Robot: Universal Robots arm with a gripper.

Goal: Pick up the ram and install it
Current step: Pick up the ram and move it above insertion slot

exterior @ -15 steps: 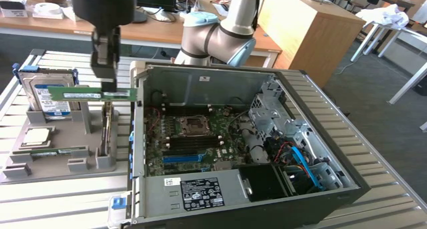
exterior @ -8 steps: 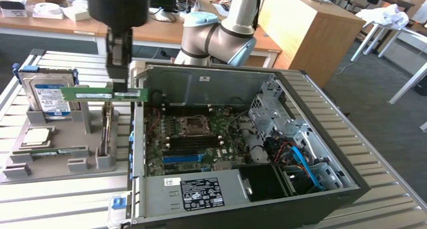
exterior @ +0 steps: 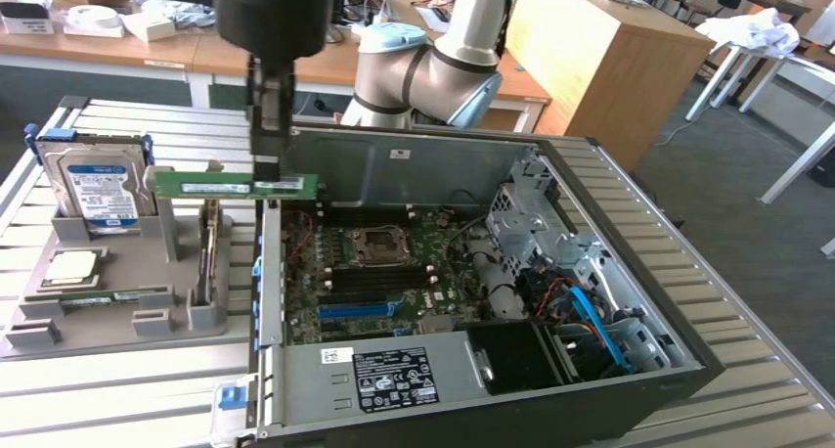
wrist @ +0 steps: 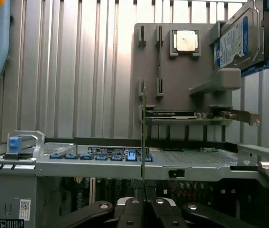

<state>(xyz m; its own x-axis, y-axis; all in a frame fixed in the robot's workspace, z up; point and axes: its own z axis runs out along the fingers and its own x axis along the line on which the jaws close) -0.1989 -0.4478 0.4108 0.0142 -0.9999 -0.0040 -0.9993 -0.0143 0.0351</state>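
As the gripper [exterior: 270, 170] hung over the line where holder met case, its fingers were pinched on the ram [exterior: 209, 184].

- Ram: off every surface, long edge level, flat green face toward the exterior camera, white label showing. The grip sat past the middle, toward the exterior view's right. The longer free part reached to the exterior view's left, over the holder [exterior: 144, 272].
- Wrist view: ram [wrist: 143, 137] seen edge-on, a thin line running out from the gripper [wrist: 144, 194]. The black fingers [wrist: 133, 205] were pressed against it from both sides.
- Holder: grey block on the slatted table [exterior: 117, 389], just beside the case [exterior: 391, 164]. A drive [exterior: 92, 179] stood upright in its far corner. A processor [exterior: 74, 265] lay flat nearer the camera, and a second stick [exterior: 98, 297] lay in a slot below that. A card [exterior: 209, 252] stood on edge at the side nearest the case.
- Case: on its side, open, board [exterior: 431, 272] facing up. A socket [exterior: 378, 241] sat near the board's middle, with dark slots [exterior: 372, 280] beside it and a blue slot [exterior: 355, 309] nearer the camera. The supply [exterior: 378, 370] sat at the near end.
- Arm [exterior: 431, 67]: rose behind the case's far wall.
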